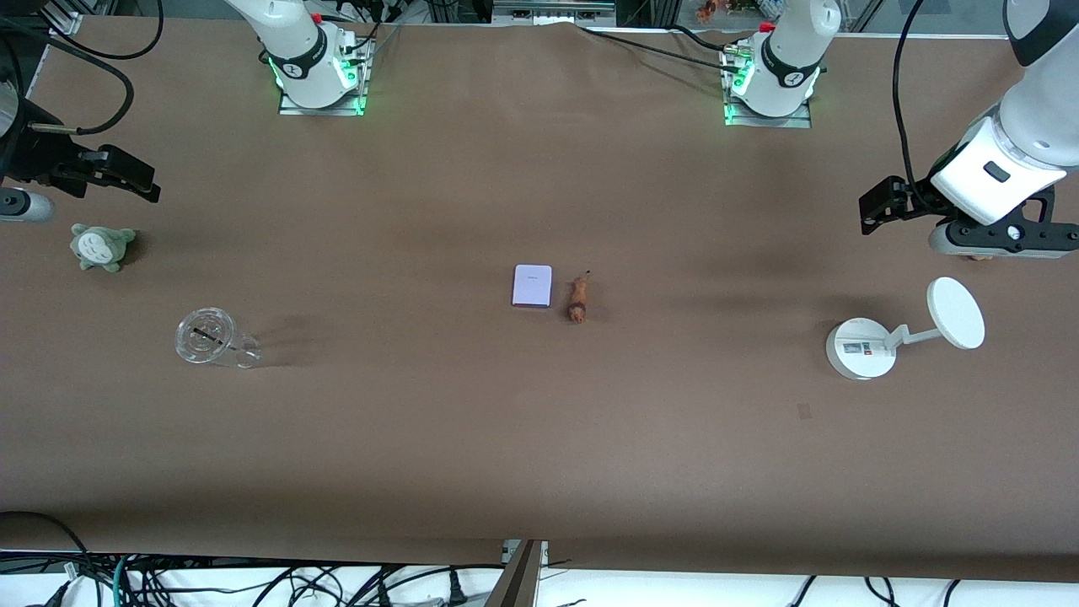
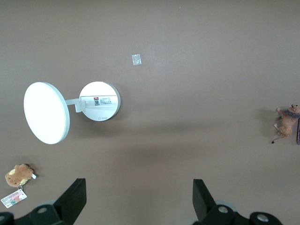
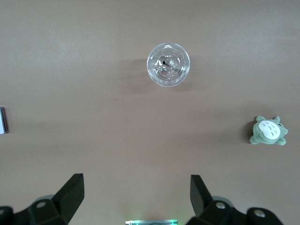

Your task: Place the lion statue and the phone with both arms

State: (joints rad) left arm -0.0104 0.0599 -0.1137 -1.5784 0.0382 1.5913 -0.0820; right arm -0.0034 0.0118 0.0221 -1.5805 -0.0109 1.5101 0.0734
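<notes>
front view: high, facing the robots across the whole table (image 1: 539, 472); wrist views look straight down; left shares the white stand (image 1: 860, 348) (image 2: 98, 101), right the clear cup (image 1: 206, 337) (image 3: 168, 64)

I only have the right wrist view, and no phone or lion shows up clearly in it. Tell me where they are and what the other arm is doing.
Observer: The phone and the lion statue lie side by side at the table's middle, the lion toward the left arm's end.
Operator: Report the left gripper.
Observer: The left gripper hangs with its fingers open at its own end of the table, near a white stand.
Operator: Anything else down there?
Observer: A small brown plush with a tag lies by that stand.
Operator: And my gripper, from the front?
Observer: The right gripper is up beside the grey-green plush, holding nothing.
</notes>
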